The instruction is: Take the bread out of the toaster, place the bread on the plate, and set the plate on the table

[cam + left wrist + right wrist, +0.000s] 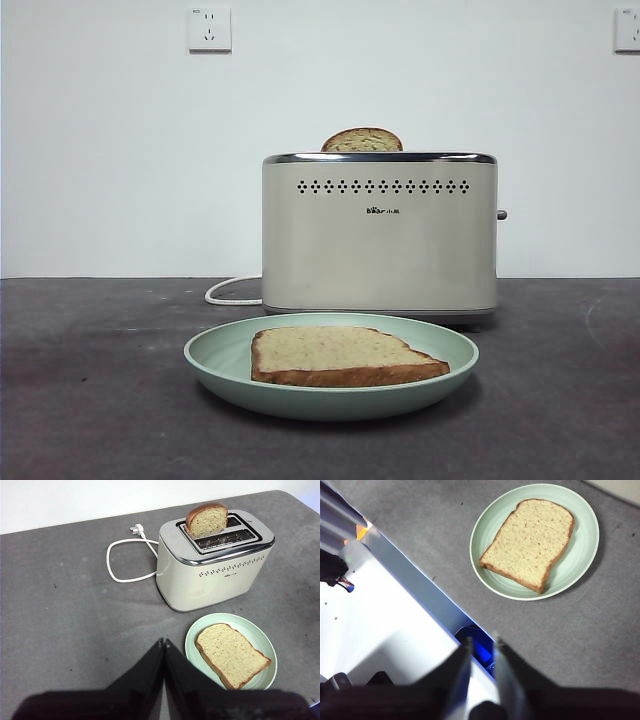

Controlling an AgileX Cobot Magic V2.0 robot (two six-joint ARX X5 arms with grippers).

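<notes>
1. Bread [340,357] lies flat on the plate [215,355], domed end toward the toaster in the left wrist view, crust edge facing the front camera
2. Plate rests on the table [90,390], just in front of the toaster [380,240], not touching it
3. Toaster stands upright behind the plate; chrome rim on top, two rows of dark holes, small logo, knob [501,215] on its side
4. Second slice [362,140] stands in the far slot, rounded top poking above the rim; the near slot shows bare wire in the left wrist view
5. White cord [122,560] loops on the table beside the toaster, plug [136,529] lying free
6. Left gripper [163,642] hangs above the table, near the plate's edge and apart from it; jaws pressed together at the tips, grasping nothing
7. Right gripper [482,642] sits over the table's edge, above a white and blue base, well apart from the plate; jaws nearly closed with a thin gap, empty
8. Neither arm shows in the front view
9. Two wall sockets [209,28] on the white wall behind
</notes>
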